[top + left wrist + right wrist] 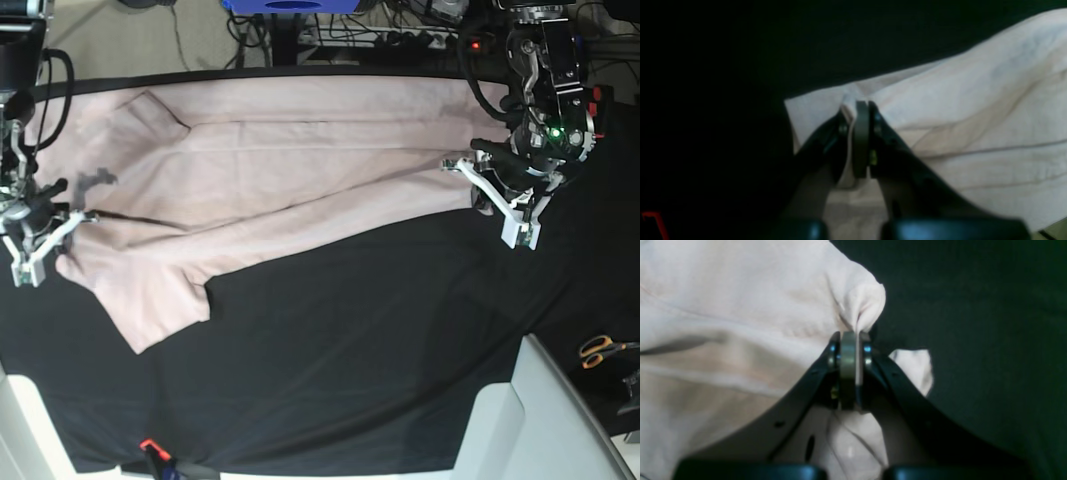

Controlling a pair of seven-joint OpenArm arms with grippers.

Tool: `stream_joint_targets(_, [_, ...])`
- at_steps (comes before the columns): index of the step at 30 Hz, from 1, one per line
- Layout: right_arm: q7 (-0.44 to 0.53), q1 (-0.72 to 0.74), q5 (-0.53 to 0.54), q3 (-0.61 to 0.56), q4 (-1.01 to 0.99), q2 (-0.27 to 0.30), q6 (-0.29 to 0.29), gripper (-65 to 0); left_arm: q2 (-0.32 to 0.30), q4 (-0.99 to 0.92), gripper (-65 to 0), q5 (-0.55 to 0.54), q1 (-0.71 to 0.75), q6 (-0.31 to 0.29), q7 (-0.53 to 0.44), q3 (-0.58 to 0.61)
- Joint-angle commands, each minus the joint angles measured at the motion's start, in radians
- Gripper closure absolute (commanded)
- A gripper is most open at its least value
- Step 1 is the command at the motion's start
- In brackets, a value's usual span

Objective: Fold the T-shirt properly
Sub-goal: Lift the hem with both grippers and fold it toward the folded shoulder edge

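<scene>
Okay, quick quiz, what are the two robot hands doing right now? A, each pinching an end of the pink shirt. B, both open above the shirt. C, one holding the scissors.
A: the left hand and right hand each clamp T-shirt fabric.

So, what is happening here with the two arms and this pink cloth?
Two robot arms are folding a pale pink T-shirt on a black table cloth. The left gripper and the right gripper each pinch one end of the shirt, fingers shut on the fabric. The shirt lies stretched between them, partly folded lengthwise, with one sleeve sticking out.
</scene>
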Motion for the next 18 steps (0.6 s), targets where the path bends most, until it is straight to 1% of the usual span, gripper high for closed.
stream_joint_targets(1, [0.017, 0.014, 0.006, 0.007, 0.018, 0.017, 0.002, -4.4, -0.006, 0.015, 0.0, -0.005, -0.005, 0.001, -0.020, -0.002])
stream_joint_targets(2, [-0.002, 0.014, 0.006, 0.007, 0.019, 0.017, 0.002, -8.3, -0.002, 0.018, 0.0, -0.004, -0.003, 0.001, -0.020, -0.002])
stream_joint_targets(4, [-0.060, 0.021, 0.006, 0.007, 0.048, 0.017, 0.002, -18.6, 0.003, 0.018, 0.0, 0.004, 0.000, 0.001, -0.020, -0.007])
stream_joint_targets(6, [-0.088, 0.019, 0.006, 0.007, 0.122, 0.017, 0.002, -26.0, 0.001, 0.018, 0.0, 0.004, 0.001, 0.001, -0.020, -0.008])
stream_joint_targets(8, [-0.088, 0.019, 0.006, 0.007, 0.186, 0.016, 0.002, -30.9, 0.001, 0.018, 0.0, 0.004, 0.001, 0.001, -0.020, -0.010])
stream_joint_targets(10, [-0.089, 0.056, 0.006, -0.003, 0.208, 0.016, 0.002, -33.8, 0.000, 0.017, 0.0, -0.001, 0.001, 0.001, -0.020, -0.011])
stream_joint_targets(12, [-0.092, 0.133, 0.005, -0.012, 0.153, 0.014, 0.009, -35.0, -0.002, 0.017, 0.0, -0.001, 0.001, 0.001, -0.021, -0.013])
stream_joint_targets(16, [-0.068, 0.360, 0.005, -0.170, -0.185, 0.022, 0.009, -36.0, 0.000, 0.015, 0.0, -0.001, 0.001, 0.001, -0.021, -0.013])
stream_joint_targets(18, [0.024, 0.447, 0.005, -0.244, -0.357, 0.017, 0.009, -36.0, 0.000, 0.015, 0.0, -0.001, 0.001, 0.001, -0.021, -0.013])
